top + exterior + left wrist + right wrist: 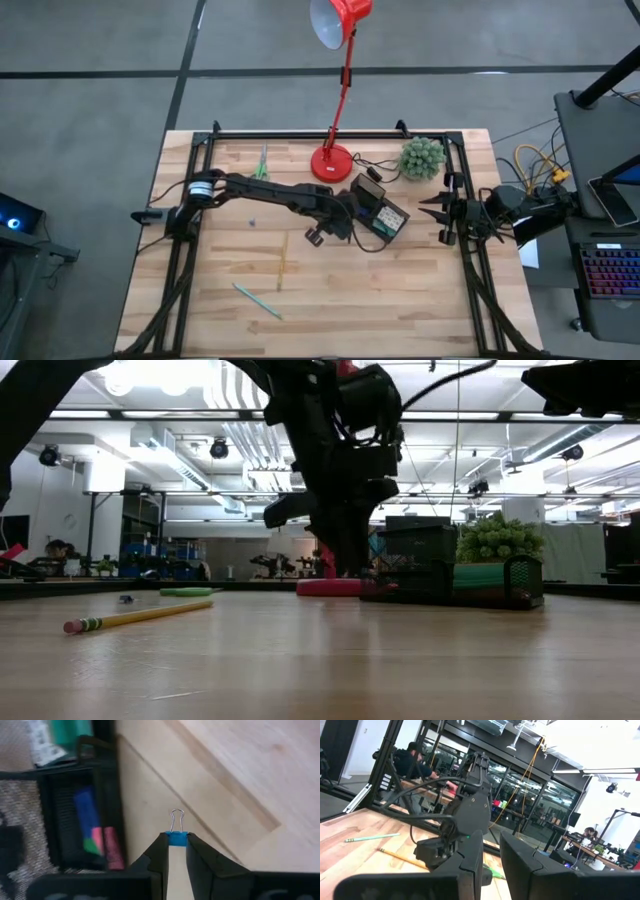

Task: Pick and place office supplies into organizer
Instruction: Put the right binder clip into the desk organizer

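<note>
My left gripper (176,851) is shut on a small blue binder clip (176,838), just beside the black organizer (390,216). In the high view the gripper (350,224) sits at the organizer's left side. The organizer's compartments (75,805) hold blue, green and pink pieces (96,837). On the wood lie a yellow pencil (140,616), a teal pen (258,300), green scissors (262,163) and a small blue piece (252,222). My right gripper (433,208) waits at the table's right edge, slightly open, with nothing between its fingers. My left gripper pinches the clip's blue body (176,840) between its two fingertips (161,851). The clip's wire handle (176,819) sticks out past the fingertips. The fingers slant down from above, over the bare wood beside the organizer's wall.
A red desk lamp stands with its round base (332,162) at the far edge, and a green ball-shaped plant (422,158) sits to its right. Black frame rails (190,260) run along the table's sides. Bare wood (380,300) lies near the front edge.
</note>
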Available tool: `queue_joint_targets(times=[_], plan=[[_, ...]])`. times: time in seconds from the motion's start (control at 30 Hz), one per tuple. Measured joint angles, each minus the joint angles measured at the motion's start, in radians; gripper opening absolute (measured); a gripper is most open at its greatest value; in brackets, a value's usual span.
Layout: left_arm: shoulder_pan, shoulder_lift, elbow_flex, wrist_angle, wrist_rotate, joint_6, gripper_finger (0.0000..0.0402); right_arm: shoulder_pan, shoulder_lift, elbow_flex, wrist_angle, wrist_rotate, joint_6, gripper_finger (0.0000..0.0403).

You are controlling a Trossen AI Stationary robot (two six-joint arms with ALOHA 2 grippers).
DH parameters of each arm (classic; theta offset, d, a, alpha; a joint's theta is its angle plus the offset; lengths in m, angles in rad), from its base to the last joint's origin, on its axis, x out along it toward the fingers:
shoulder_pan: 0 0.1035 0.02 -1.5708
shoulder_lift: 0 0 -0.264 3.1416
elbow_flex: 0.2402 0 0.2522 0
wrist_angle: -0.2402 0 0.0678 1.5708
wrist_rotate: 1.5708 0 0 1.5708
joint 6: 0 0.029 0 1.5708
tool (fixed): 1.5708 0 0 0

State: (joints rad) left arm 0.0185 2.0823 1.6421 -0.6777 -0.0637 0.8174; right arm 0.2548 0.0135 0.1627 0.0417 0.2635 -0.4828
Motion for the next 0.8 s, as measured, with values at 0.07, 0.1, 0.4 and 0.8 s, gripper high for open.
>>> queue_joint_targets(times=[0.07, 0.1, 0.4, 0.8], plan=[[0.000, -0.006, 0.000, 0.026, -0.020, 0.000, 0.0029, 0.000, 0.000, 0.000, 0.000, 0.000, 0.000, 0.0056], [0.000, -0.009, 0.000, 0.054, -0.032, 0.000, 0.0029, 0.000, 0.000, 0.000, 0.000, 0.000, 0.000, 0.0056], [0.014, -0.012, -0.004, 0.227, -0.139, 0.004, 0.0029, 0.000, 0.000, 0.000, 0.000, 0.000, 0.000, 0.0056], [0.053, -0.011, -0.030, 0.264, -0.206, 0.001, 0.0029, 0.000, 0.000, 0.000, 0.000, 0.000, 0.000, 0.0056]])
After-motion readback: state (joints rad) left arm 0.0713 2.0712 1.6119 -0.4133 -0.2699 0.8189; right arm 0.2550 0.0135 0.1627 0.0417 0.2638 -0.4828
